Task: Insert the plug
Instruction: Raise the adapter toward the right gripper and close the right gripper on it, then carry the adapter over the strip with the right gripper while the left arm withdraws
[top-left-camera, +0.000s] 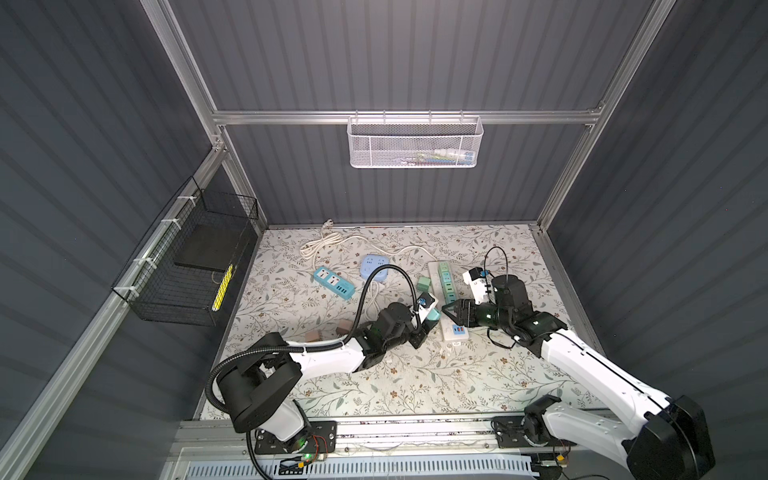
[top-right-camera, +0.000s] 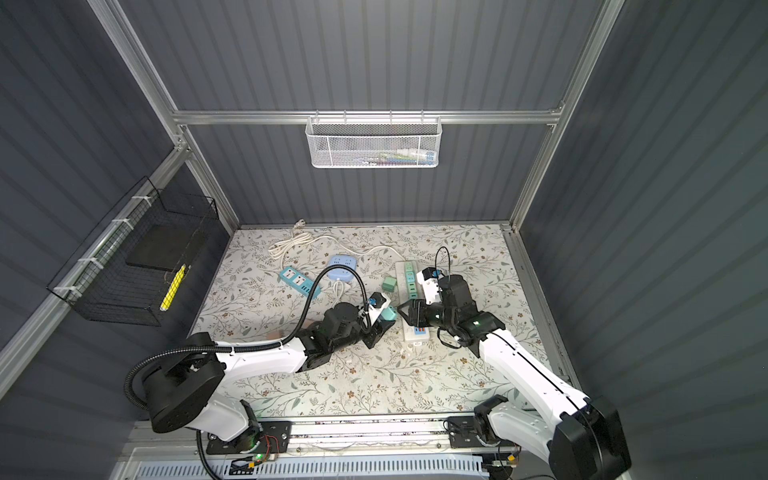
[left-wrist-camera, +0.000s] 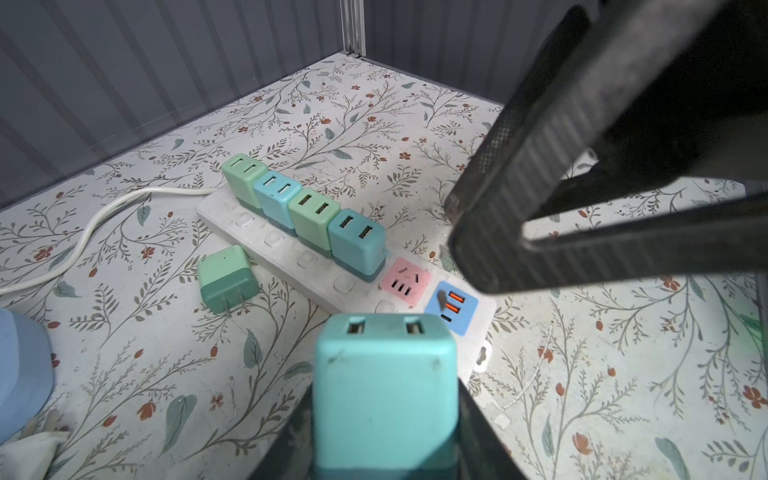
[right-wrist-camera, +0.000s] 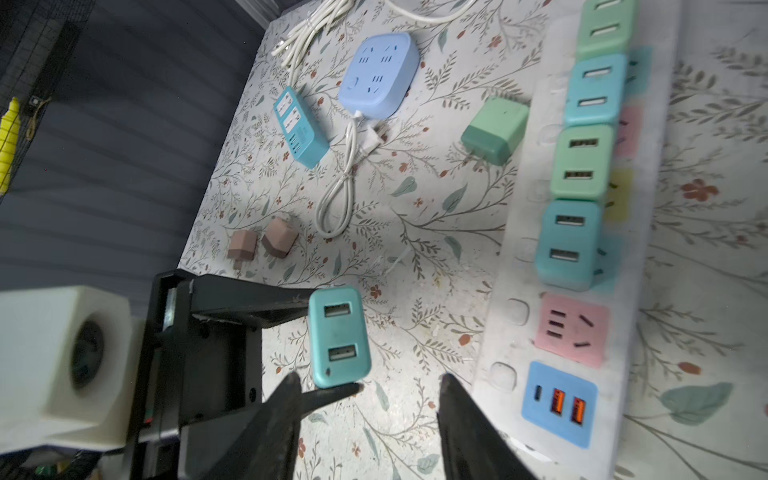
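My left gripper (top-left-camera: 429, 321) is shut on a teal two-port plug (left-wrist-camera: 384, 374), held well above the floral mat beside the near end of the white power strip (top-left-camera: 448, 291). Several green and teal plugs sit in a row on that strip (left-wrist-camera: 266, 241). Its pink socket (left-wrist-camera: 404, 281) is bare, next to a blue USB panel (left-wrist-camera: 451, 307). My right gripper (right-wrist-camera: 368, 380) is open with nothing between its fingers. It hovers between the held plug (right-wrist-camera: 338, 336) and the strip's end (right-wrist-camera: 540, 332).
A loose green plug (top-left-camera: 424, 284) lies left of the strip. Farther left are a rounded blue socket block (top-left-camera: 375, 266), a small teal strip (top-left-camera: 334, 282), coiled white cable (top-left-camera: 320, 243) and two brown plugs (right-wrist-camera: 262, 243). Wire baskets (top-left-camera: 187, 266) hang on the walls.
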